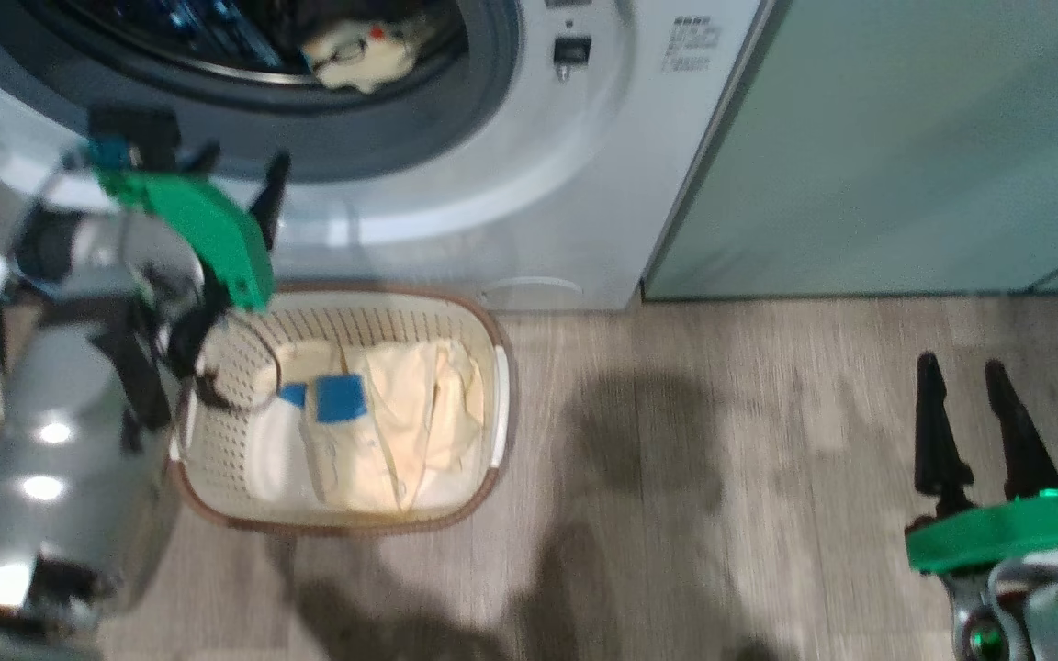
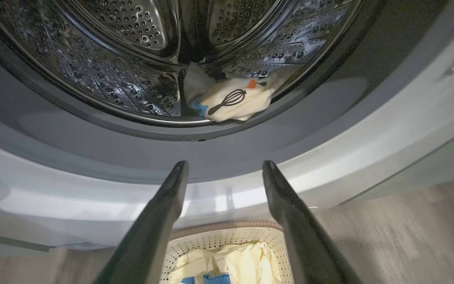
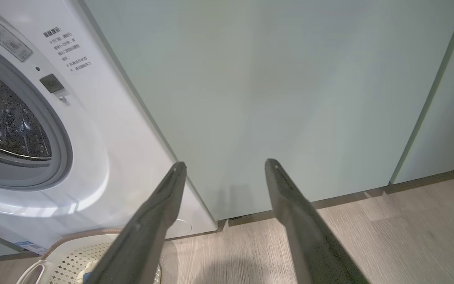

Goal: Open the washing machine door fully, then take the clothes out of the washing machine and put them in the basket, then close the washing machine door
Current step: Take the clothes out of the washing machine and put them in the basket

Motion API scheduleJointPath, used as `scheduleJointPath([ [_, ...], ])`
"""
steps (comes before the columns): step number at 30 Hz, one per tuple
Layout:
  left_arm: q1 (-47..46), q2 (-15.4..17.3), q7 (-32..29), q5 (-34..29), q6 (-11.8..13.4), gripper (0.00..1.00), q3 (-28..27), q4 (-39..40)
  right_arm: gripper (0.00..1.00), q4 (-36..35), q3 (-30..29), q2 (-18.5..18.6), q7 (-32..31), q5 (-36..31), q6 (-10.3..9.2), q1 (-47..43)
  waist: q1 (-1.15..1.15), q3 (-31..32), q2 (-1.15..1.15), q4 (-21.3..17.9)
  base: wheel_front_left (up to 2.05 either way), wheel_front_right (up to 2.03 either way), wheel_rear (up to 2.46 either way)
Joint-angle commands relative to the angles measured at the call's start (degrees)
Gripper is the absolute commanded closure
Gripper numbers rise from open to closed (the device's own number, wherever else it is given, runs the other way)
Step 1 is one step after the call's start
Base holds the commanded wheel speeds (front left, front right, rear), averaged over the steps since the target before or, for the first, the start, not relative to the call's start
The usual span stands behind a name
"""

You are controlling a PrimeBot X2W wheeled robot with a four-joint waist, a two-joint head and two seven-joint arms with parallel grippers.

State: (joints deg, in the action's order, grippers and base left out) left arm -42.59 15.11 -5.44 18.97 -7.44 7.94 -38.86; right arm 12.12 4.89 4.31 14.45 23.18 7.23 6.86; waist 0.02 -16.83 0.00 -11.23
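The white washing machine [image 1: 529,184] stands with its porthole uncovered. Its door [image 1: 42,459] hangs swung out at the left, glass bowl gleaming. One cream piece of the clothes [image 2: 231,100], printed with a whisk drawing, lies at the drum's front lip [image 1: 354,55]. More cream clothes with blue patches [image 1: 382,413] lie in the basket [image 1: 382,317] on the floor below the porthole. My left gripper [image 1: 240,174] is open and holds nothing, raised over the basket's left rim and pointing at the porthole [image 2: 225,163]. My right gripper [image 1: 961,367] is open over the floor at the right, well away from the machine [image 3: 226,163].
Pale green cabinet panels [image 1: 906,138] stand right of the machine [image 3: 290,98]. Wood-look floor [image 1: 722,459] stretches between the basket and my right gripper. The basket's rim [image 3: 65,252] shows at the lower left of the right wrist view.
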Motion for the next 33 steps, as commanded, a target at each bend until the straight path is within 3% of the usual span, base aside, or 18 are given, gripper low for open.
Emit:
scheduleJointPath([
  [1,-6.0,3.3,-2.1,0.9,0.0,0.00,-0.8,0.4,0.00,-2.3,0.7,-0.1,0.5,-0.1,0.25,3.0,-0.02,-5.3,0.00,-0.9,0.00,0.00,0.00],
  [17,-31.5,6.7,-14.1,3.3,0.0,0.00,4.3,-7.0,0.00,-3.5,1.1,-1.1,0.5,0.3,0.25,10.4,-0.02,-18.5,0.00,-2.2,0.00,0.00,0.00],
  [33,-49.9,6.2,-25.7,6.1,0.0,0.00,9.3,-16.2,0.00,-3.9,2.9,-1.4,0.5,1.9,0.25,14.3,-0.02,-26.4,0.00,-5.5,0.00,0.00,0.00],
])
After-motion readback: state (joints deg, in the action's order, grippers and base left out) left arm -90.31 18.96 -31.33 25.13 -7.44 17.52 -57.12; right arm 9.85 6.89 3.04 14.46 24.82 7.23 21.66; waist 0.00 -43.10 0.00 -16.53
